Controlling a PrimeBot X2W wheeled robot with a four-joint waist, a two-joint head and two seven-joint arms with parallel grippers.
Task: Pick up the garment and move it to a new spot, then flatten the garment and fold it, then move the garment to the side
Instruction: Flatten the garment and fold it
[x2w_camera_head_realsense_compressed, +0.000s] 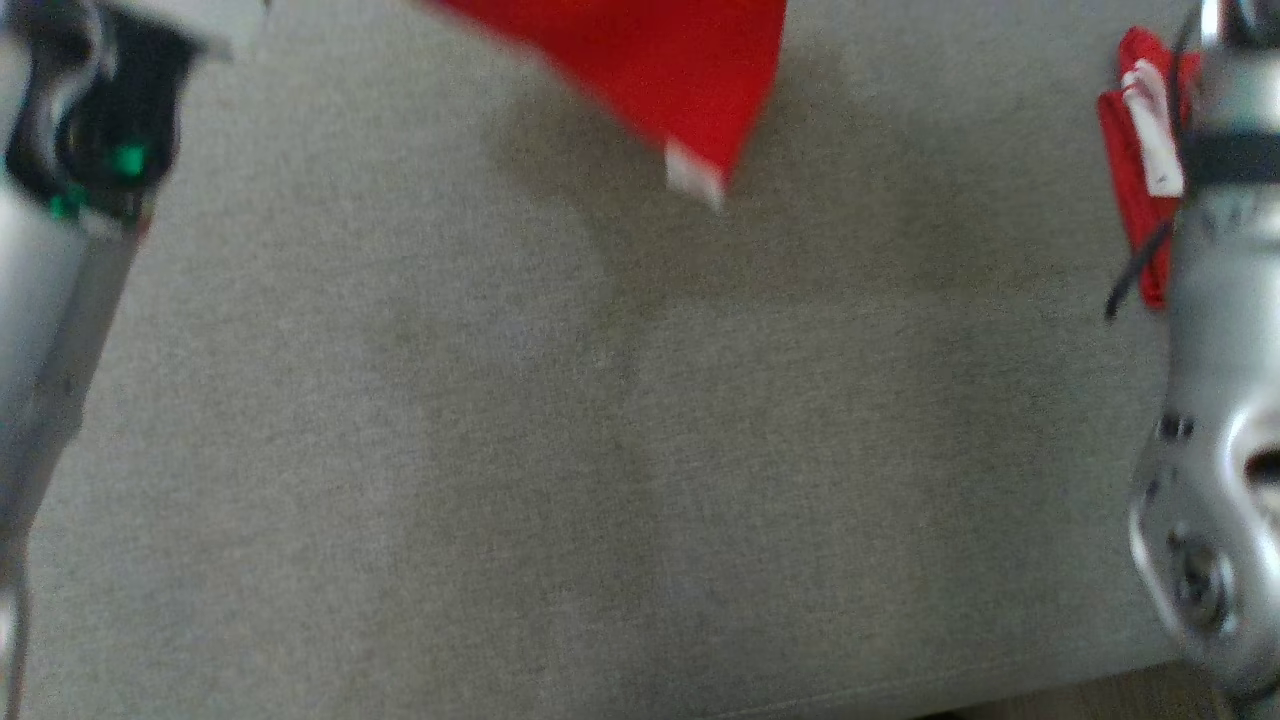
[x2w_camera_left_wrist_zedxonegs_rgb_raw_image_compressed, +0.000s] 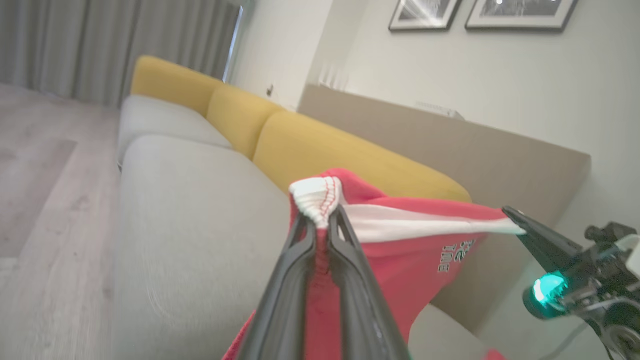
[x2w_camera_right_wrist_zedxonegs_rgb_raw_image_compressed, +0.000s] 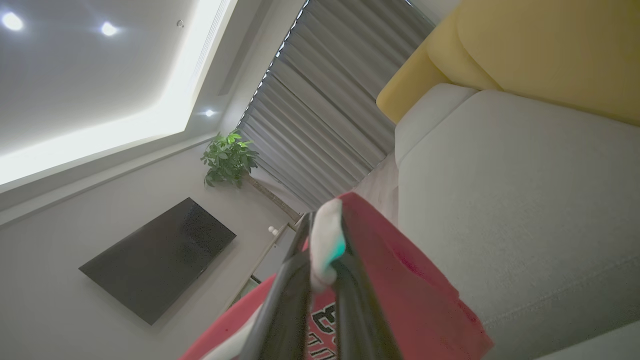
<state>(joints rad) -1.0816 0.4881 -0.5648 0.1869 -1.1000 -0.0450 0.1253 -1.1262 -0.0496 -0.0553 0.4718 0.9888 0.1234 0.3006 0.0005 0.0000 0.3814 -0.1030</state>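
The garment (x2w_camera_left_wrist_zedxonegs_rgb_raw_image_compressed: 400, 255) is red with white trim and dark lettering, and it hangs in the air above a grey sofa seat (x2w_camera_left_wrist_zedxonegs_rgb_raw_image_compressed: 200, 240). My left gripper (x2w_camera_left_wrist_zedxonegs_rgb_raw_image_compressed: 322, 220) is shut on a white-hemmed corner of it. My right gripper (x2w_camera_right_wrist_zedxonegs_rgb_raw_image_compressed: 325, 240) is shut on another white edge of the garment (x2w_camera_right_wrist_zedxonegs_rgb_raw_image_compressed: 400, 280). The left wrist view also takes in the right gripper (x2w_camera_left_wrist_zedxonegs_rgb_raw_image_compressed: 515, 220) holding the far end of the stretched white band. From the head, a corner of the garment (x2w_camera_head_realsense_compressed: 660, 70) dangles at top centre; the fingertips are out of frame.
The grey seat cushion (x2w_camera_head_realsense_compressed: 600, 450) spreads wide below, its front edge at the bottom. Yellow back cushions (x2w_camera_left_wrist_zedxonegs_rgb_raw_image_compressed: 325, 145) stand behind. Red and white cloth (x2w_camera_head_realsense_compressed: 1140, 200) shows beside my right arm (x2w_camera_head_realsense_compressed: 1220, 350); it is a separate, folded garment. My left arm (x2w_camera_head_realsense_compressed: 60, 250) is at the left.
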